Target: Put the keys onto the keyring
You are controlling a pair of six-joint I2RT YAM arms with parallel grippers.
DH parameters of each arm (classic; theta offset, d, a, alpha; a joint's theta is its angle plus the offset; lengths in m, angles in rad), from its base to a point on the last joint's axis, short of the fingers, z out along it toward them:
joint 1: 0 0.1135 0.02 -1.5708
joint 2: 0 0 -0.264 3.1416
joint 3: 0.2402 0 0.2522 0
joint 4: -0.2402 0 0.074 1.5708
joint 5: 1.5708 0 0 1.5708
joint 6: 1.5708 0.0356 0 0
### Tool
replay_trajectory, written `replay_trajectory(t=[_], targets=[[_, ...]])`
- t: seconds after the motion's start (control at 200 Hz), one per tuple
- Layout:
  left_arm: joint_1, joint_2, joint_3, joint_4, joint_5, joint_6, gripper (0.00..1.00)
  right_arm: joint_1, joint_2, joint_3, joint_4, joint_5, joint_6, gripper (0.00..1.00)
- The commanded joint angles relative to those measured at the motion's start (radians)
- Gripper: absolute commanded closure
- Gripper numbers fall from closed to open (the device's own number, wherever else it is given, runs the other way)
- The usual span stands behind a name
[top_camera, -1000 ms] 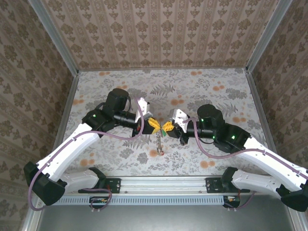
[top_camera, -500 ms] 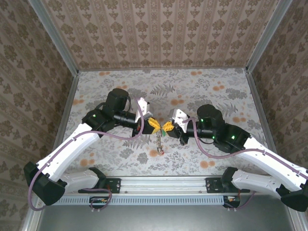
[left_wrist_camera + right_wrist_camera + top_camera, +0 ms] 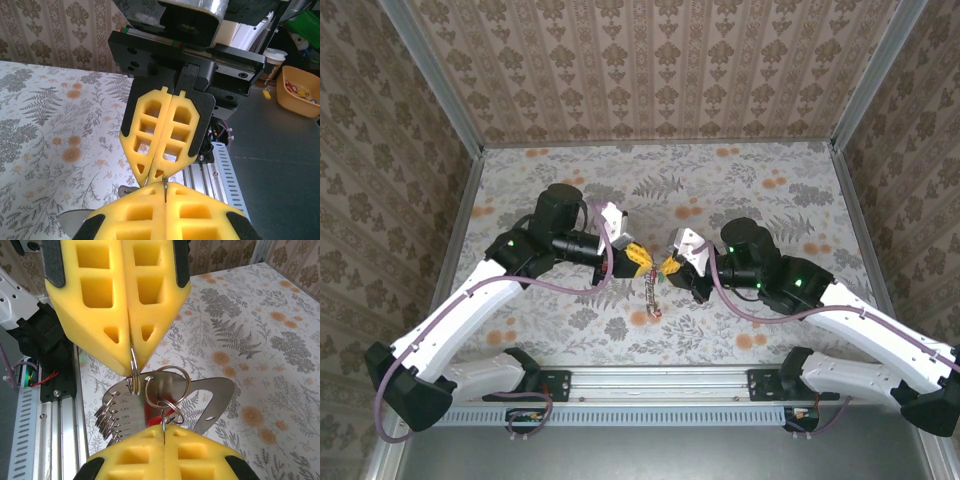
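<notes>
Together, left jaws and right jaws pinching the keyring (image 3: 167,383), keys (image 3: 651,298) dangling below, tan tub (image 3: 299,95) holding coloured bits

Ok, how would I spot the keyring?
Find the flowery table, then its middle, where the left gripper and right gripper meet tip to tip. The keyring hangs from that spot: thin shiny metal, unlike the fat purple cables.

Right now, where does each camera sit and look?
Top external: above and behind, looking down at the table, both arms showing.
Left wrist: on the left arm, facing the right gripper, own fingers below.
Right wrist: on the right arm, facing the left gripper and keyring.
Shared: both wrist views show shut grippers tip to tip.
</notes>
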Motion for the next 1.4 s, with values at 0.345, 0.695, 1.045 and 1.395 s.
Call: replay_trajectory(t=[0.345, 0.695, 1.045, 1.395], targets=[[0.023, -0.041, -0.096, 0.031, -0.12, -0.075, 1.0, -0.153, 0.042, -0.117, -0.196, 0.095, 0.217, 1.0], [0.063, -0.103, -0.204, 0.064, -0.157, -0.13, 1.0, -0.198, 0.363, -0.075, -0.379, 0.082, 0.344, 1.0], [0.075, -0.139, -0.227, 0.084, -0.144, -0.14, 1.0, -0.211, 0.664, 0.036, -0.386, 0.152, 0.319, 1.0], [0.078, -0.146, -0.228, 0.081, -0.142, -0.138, 1.0, -0.211, 0.774, 0.118, -0.362, 0.16, 0.302, 0.9]])
